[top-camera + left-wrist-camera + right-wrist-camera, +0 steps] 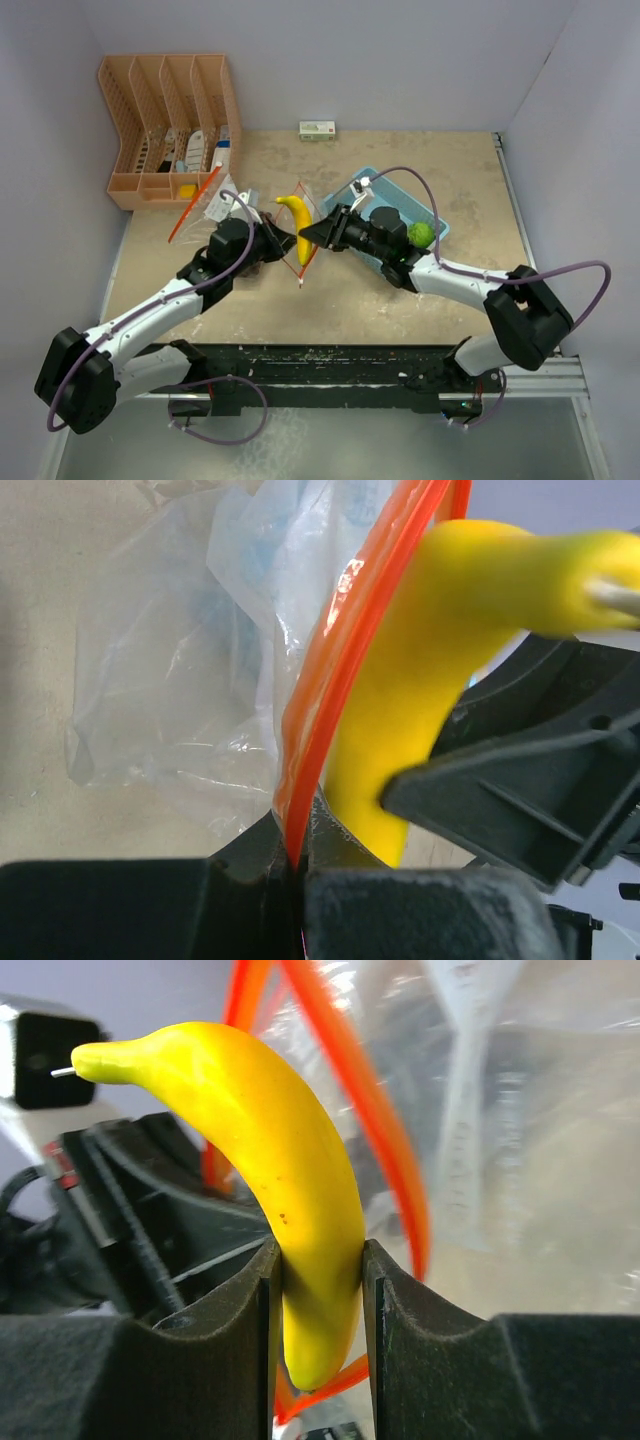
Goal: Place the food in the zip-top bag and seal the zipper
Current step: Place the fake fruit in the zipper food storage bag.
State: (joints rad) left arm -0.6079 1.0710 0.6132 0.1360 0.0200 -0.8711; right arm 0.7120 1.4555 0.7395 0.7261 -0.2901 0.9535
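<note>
Arms angled inward, right end effector tight around banana, left end effector pinched on rim of zip-top bag

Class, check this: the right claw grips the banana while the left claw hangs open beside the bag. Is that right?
Not quite. The left claw is shut on the zip edge of the bag, as the left wrist view shows. The right claw does grip the banana.

one banana; one green fruit
</note>
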